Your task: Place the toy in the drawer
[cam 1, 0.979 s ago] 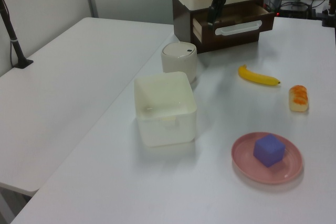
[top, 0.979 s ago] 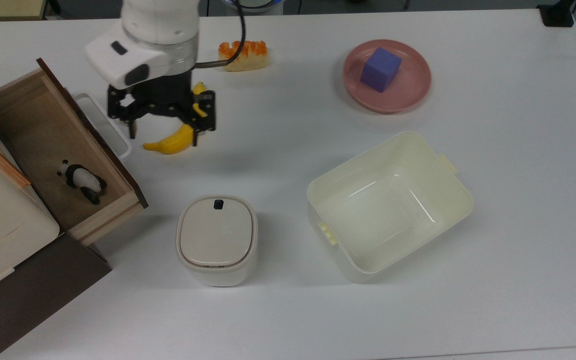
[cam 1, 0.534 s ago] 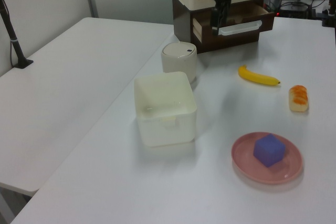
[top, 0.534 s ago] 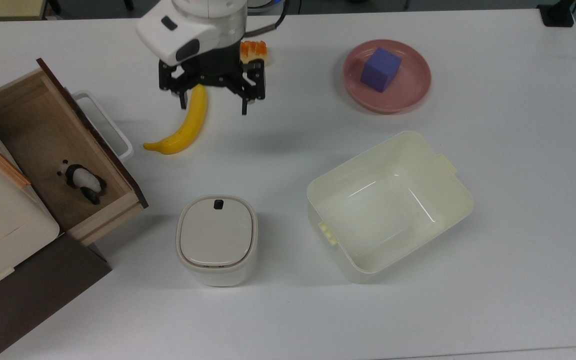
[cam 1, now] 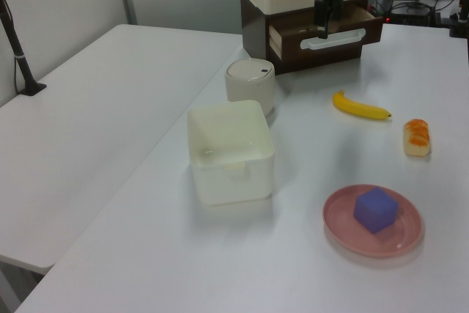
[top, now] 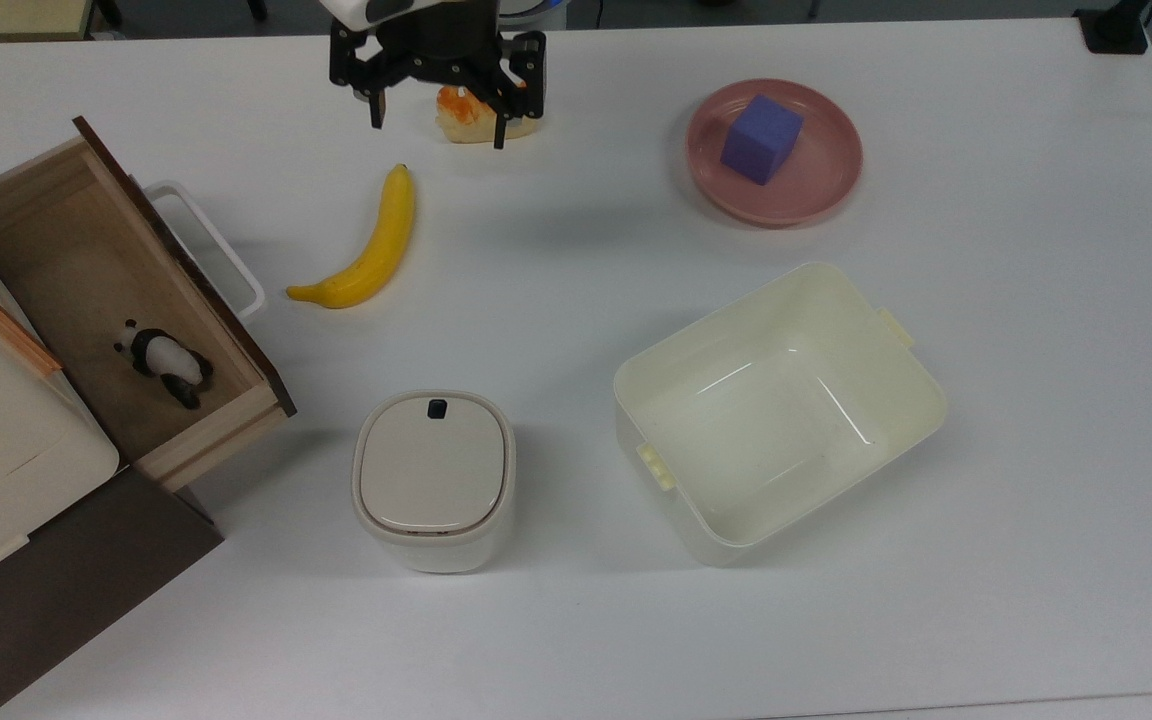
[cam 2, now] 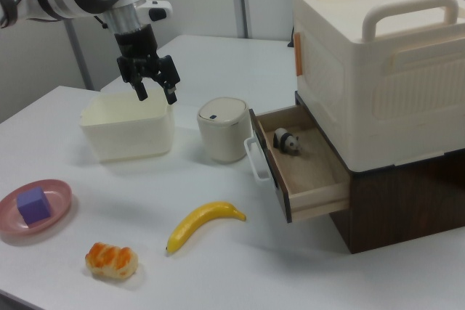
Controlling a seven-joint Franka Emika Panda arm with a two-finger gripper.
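top view / toy: the toy (top: 164, 362), a small black-and-white panda, stands on the floor of the drawer (top: 56, 255), toward the near corner by the dark front panel.
top view / gripper: the gripper (top: 436, 118) hangs at the far edge of the table, above the orange-topped bread (top: 463, 113), fingers spread with nothing between them.
top view / relation: the toy lies to the top view's left of the gripper and nearer, well apart from it, with the banana (top: 364, 245) between; the panda's body runs slantwise, head toward the far left.
left view / gripper: the gripper (cam 1: 322, 31) hangs in front of the drawer's white loop handle (cam 1: 335, 37).
right view / toy: the toy (cam 2: 288, 141) sits inside the open drawer (cam 2: 312, 172), toward its far side wall, clear of the cream case (cam 2: 378, 56).
right view / gripper: the gripper (cam 2: 155, 91) is spread and empty, above the cream tub (cam 2: 128, 133), well to the right view's left of the drawer.
judgement: the toy is already in the drawer; if anything is left, it is pushing the drawer shut.
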